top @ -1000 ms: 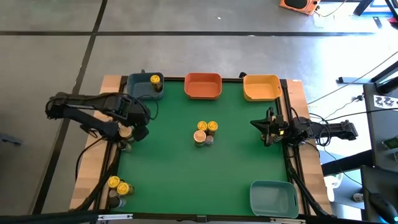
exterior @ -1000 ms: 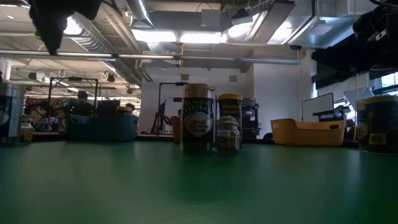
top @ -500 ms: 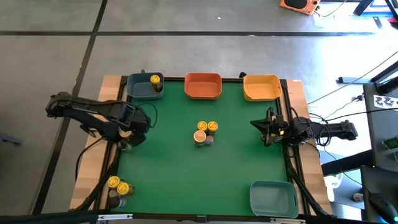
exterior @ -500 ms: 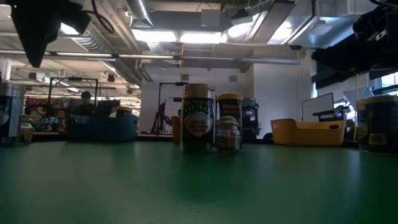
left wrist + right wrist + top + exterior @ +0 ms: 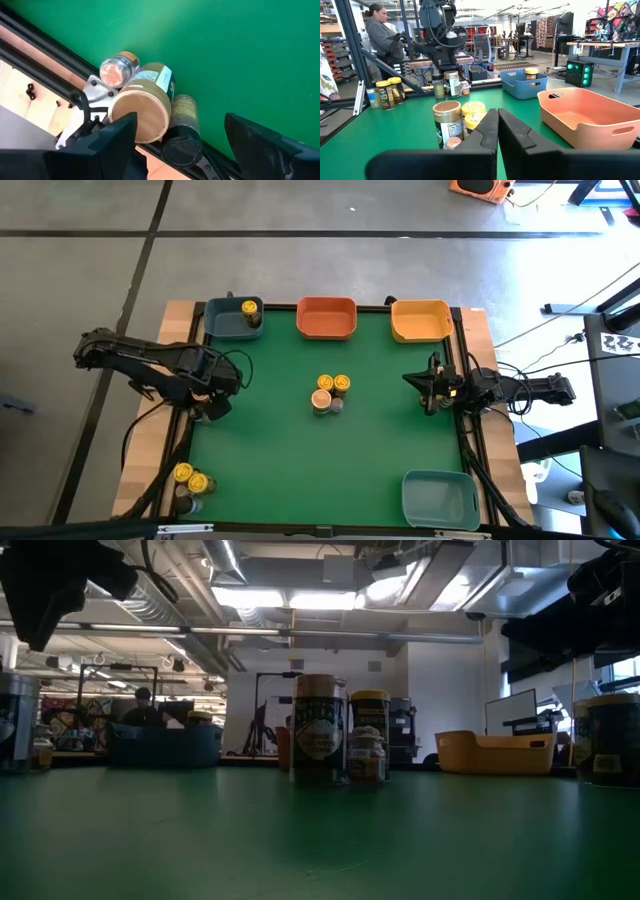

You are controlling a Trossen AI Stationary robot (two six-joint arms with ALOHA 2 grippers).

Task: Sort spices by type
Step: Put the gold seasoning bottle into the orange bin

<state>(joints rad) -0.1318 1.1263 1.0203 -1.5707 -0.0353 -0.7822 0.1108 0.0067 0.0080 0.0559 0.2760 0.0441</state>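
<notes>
Sorting has barely begun: one yellow-lidded jar (image 5: 249,308) sits in the far-left blue bin (image 5: 222,325), while the left gripper (image 5: 180,131) hangs open over jars at the left edge (image 5: 142,102), centre cluster (image 5: 330,393) untouched, right gripper (image 5: 497,131) shut, empty.

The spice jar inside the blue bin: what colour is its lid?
Yellow. The jar sits in the blue bin; the high view shows it best.

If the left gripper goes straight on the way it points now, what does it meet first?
Most likely the tan-lidded jar, which lies between the open fingers of the left gripper. A dark-capped jar and a tiny jar stand close beside it; depth is uncertain.
</notes>
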